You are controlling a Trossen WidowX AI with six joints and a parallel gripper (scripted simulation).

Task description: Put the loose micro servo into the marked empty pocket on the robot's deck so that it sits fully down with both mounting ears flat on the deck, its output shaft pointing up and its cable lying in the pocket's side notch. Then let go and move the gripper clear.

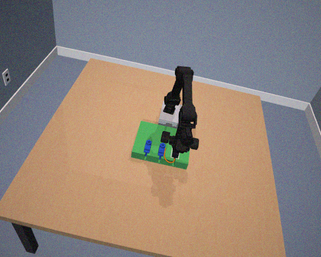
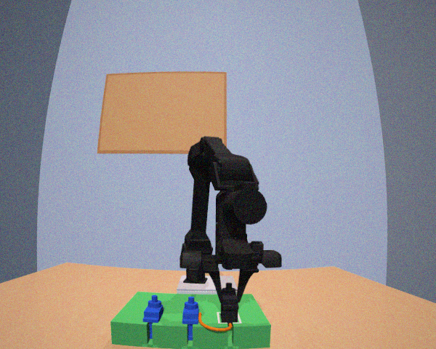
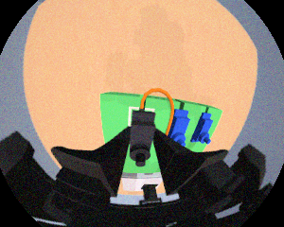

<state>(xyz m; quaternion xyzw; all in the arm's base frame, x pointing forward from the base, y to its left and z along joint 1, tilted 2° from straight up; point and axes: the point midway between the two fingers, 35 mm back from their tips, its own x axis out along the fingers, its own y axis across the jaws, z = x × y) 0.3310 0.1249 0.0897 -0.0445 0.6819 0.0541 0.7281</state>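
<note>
The black micro servo (image 1: 175,155) (image 2: 229,307) (image 3: 142,128) is upright, shaft up, at the white-outlined pocket (image 1: 171,153) (image 2: 219,318) on the green deck (image 1: 152,128) (image 2: 130,311) (image 3: 115,118). It stands higher than the seated blue servos. My gripper (image 2: 229,299) (image 3: 141,130) is shut on it, one finger on each side. The servo covers the pocket opening; how far its lower end reaches in is hidden. Its orange cable (image 1: 169,161) (image 2: 212,329) (image 3: 157,90) leaves the notch side and loops toward the middle blue servo, above the side notch (image 2: 229,337) rather than down along it.
Two blue servos sit in the deck: the nearer one (image 1: 161,149) (image 2: 190,311) (image 3: 180,125) beside my finger and cable, the other (image 1: 147,146) (image 2: 153,310) (image 3: 204,128) farther along. The pale arm base (image 1: 167,117) (image 2: 180,287) is behind the deck.
</note>
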